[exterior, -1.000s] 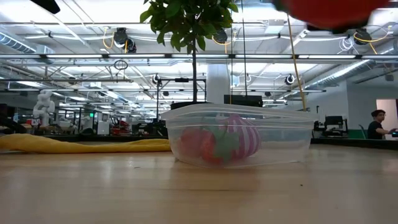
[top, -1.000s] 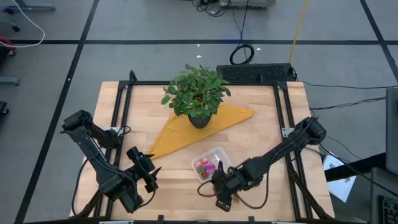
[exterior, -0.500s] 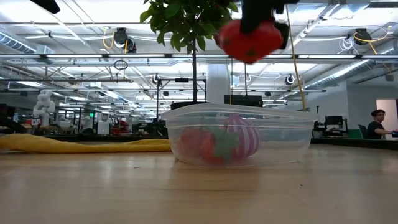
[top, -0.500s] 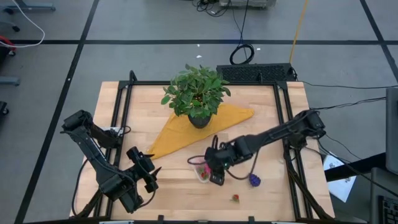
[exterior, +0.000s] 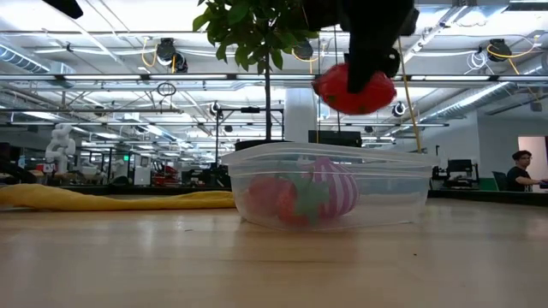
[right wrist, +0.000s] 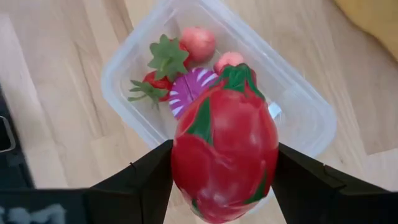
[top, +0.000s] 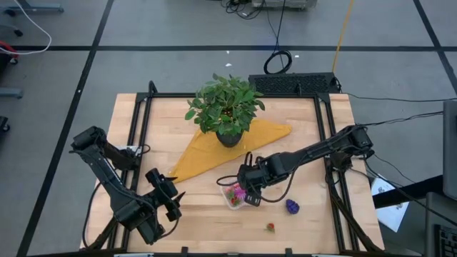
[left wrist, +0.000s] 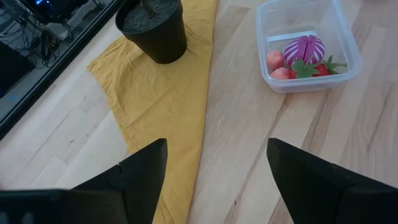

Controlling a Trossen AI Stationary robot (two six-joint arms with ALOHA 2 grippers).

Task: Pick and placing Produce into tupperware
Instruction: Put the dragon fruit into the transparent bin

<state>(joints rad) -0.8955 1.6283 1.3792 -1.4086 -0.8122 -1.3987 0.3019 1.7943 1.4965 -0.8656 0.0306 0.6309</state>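
Your right gripper (right wrist: 224, 180) clamping red fruit (right wrist: 225, 152) has come from table edge to hover above tupperware (exterior: 330, 184), lower than half-second ago: release next. Left gripper (left wrist: 214, 180) parked, fingers apart, empty.

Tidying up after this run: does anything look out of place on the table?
Yes. Two produce pieces lie loose on the wood outside the tupperware: a purple piece and a small red piece. The right pincer holds a large red fruit above it.

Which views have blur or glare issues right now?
Low view: bright ceiling lights wash out the background, and the red fruit over the container looks soft. Right wrist view: the fruit fills the lower middle of the frame, slightly blurred, hiding part of the container. High and left wrist views: evenly lit, no glare.
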